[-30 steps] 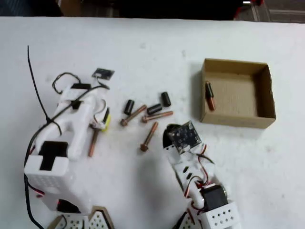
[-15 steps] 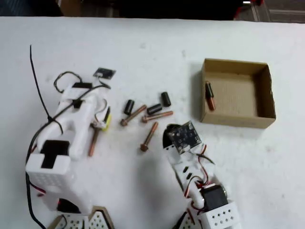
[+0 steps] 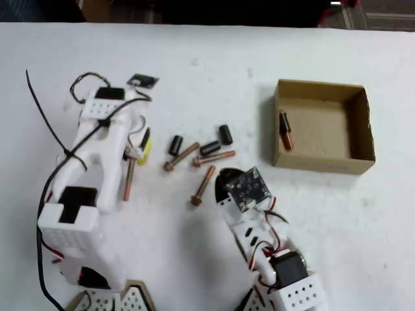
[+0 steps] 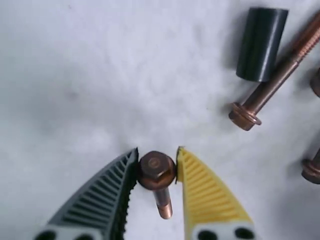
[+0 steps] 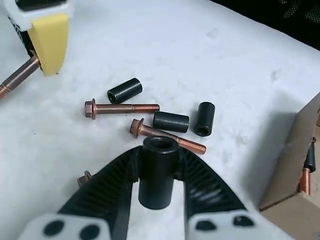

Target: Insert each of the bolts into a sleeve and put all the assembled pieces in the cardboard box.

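My left gripper (image 4: 157, 152) is shut on the head of a copper bolt (image 4: 156, 171), which it holds at the left of the table (image 3: 129, 175). My right gripper (image 5: 158, 152) is shut on an upright black sleeve (image 5: 158, 175), near the table's middle front. Between the arms lie three loose bolts (image 3: 181, 157) (image 3: 215, 157) (image 3: 202, 185) and three loose sleeves (image 3: 175, 145) (image 3: 209, 148) (image 3: 225, 134). The cardboard box (image 3: 321, 162) stands at the right. One assembled piece (image 3: 284, 131) lies against the box's left wall.
The white table (image 3: 214, 71) has free room behind the parts and right of the box. The small black board (image 3: 141, 100) with cables is the left arm's camera board. The right arm's camera board (image 3: 246, 186) covers its gripper from above.
The left arm has moved away from the table's front edge, carrying the bolt with it. The right arm has shifted slightly towards the loose parts with the sleeve.
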